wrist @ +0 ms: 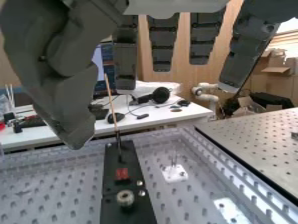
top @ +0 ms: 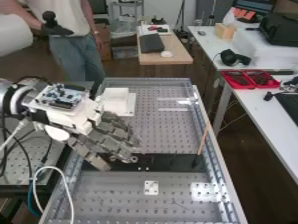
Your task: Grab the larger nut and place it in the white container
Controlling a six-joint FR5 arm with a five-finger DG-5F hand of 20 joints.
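larger nut point(wrist: 125, 198) sits on the black plate point(top: 166, 162), not picked yet. hand point(top: 110, 140) is wide, fingers fairly straight, holding nothing. grasp, carry and release into white container point(top: 116, 101) all look left to do.

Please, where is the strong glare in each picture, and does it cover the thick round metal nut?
High view: white glare patches on the perforated silver metal bench top. Wrist view: another glare patch on this bench top, and a washed-out white area above the brown cardboard boxes; the thick round metal nut is outside both.
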